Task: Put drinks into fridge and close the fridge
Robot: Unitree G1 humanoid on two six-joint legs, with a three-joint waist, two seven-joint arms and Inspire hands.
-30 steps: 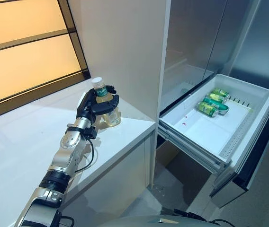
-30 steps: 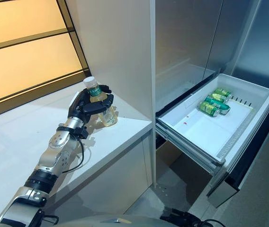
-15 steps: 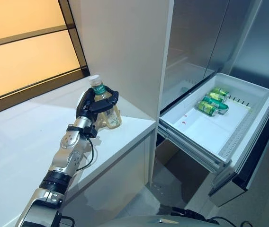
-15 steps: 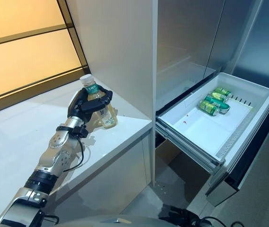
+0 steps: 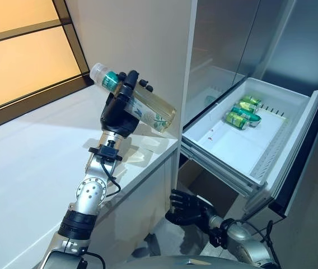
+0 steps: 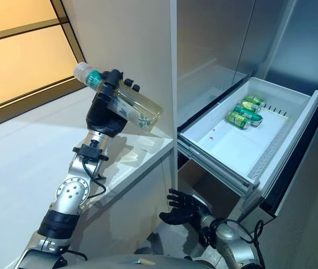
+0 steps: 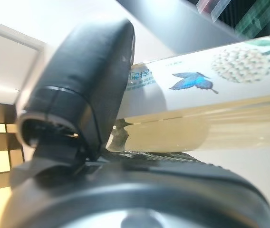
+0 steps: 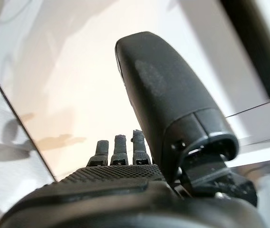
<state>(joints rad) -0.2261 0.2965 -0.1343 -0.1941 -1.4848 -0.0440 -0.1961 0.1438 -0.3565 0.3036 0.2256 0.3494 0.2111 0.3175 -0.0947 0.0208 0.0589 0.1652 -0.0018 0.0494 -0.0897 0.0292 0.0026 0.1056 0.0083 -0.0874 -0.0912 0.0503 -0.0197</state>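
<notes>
A clear bottle of pale yellow drink (image 5: 139, 102) with a white cap and green neck band hangs tilted above the white counter (image 5: 30, 168), cap toward the window. My left hand (image 5: 118, 109) is shut on its body; the left wrist view shows the bottle (image 7: 206, 104) lying across the palm under the thumb. The white fridge drawer (image 5: 226, 151) stands pulled out at the right, with green cans (image 5: 242, 114) at its far end. My right hand (image 5: 186, 208) hangs low in front of the counter, below the drawer, fingers spread and holding nothing.
A tall white cabinet side (image 5: 142, 50) rises just behind the bottle. The grey fridge door panels (image 5: 243, 39) stand above the drawer. An amber window (image 5: 19, 61) runs along the counter's far left.
The left hand has lifted the bottle off the counter and tipped it onto its side. My right hand has come into view below the drawer. The camera has shifted too.
</notes>
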